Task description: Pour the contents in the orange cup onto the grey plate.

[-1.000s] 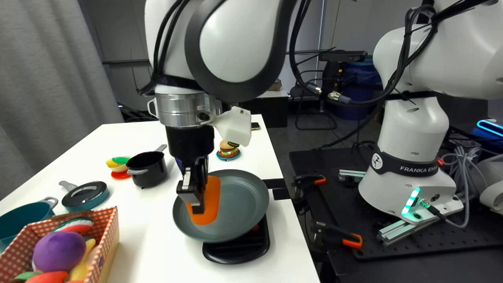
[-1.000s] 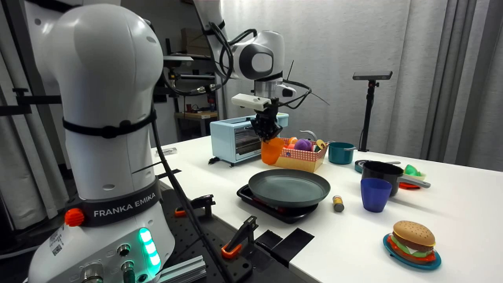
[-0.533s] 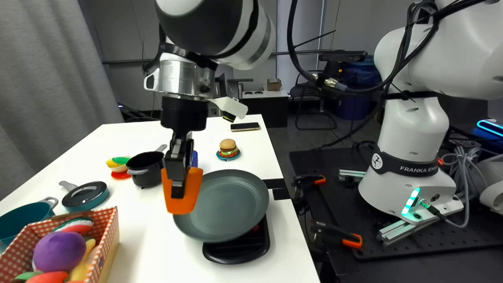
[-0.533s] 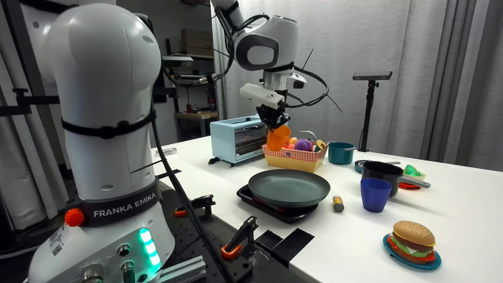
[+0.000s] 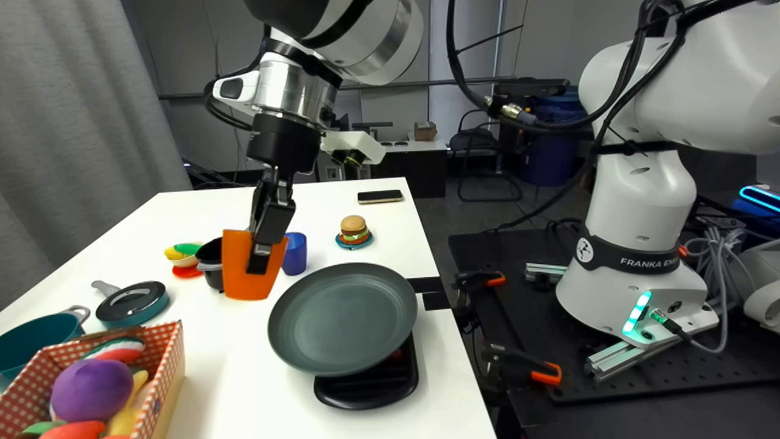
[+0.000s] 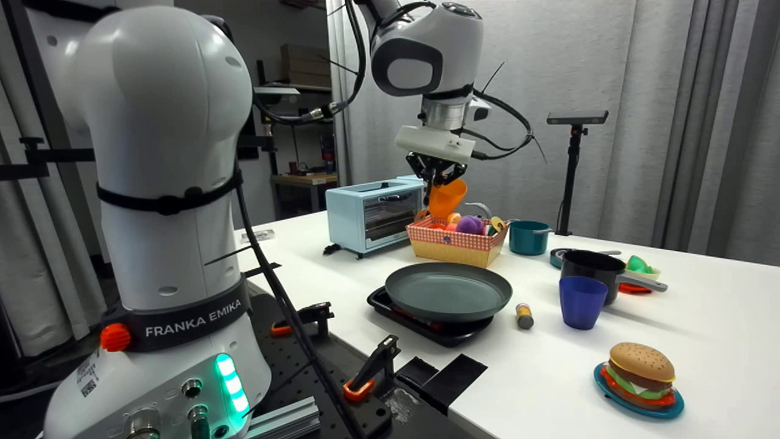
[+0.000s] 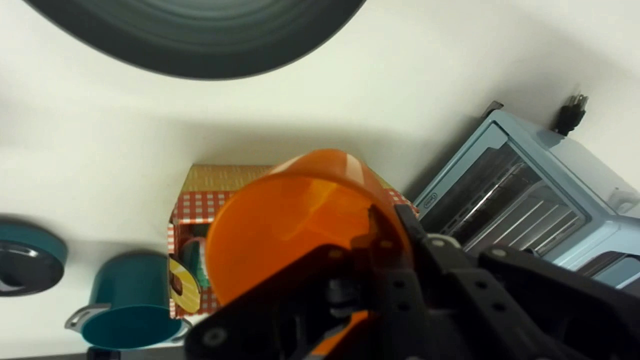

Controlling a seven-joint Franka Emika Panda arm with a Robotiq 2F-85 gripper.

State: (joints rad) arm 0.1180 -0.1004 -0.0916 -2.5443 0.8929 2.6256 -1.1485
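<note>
My gripper [image 7: 392,220] is shut on the wall of the orange cup [image 7: 280,225], one finger inside the rim and one outside. Both exterior views show the cup [image 5: 237,268] in the air, tilted a little, its mouth upward. Yellowish streaks show within the cup in the wrist view; I cannot tell whether they are the contents or a gleam. The grey plate [image 5: 341,323] rests on a black stand, and the cup hangs beyond its edge rather than over it. No pieces show on the plate [image 6: 448,292] in either exterior view.
The checked basket [image 6: 457,244] of toy food lies below the cup in the wrist view, beside the light blue toaster oven [image 7: 505,190]. A blue cup [image 5: 295,253], a black pot [image 6: 588,274] and a small cylinder [image 6: 524,316] stand near the plate. A toy burger [image 6: 643,378] sits farther off.
The gripper has carried the orange cup upward and away from the plate, toward the basket side. The cup and wrist have also turned. The plate has not moved.
</note>
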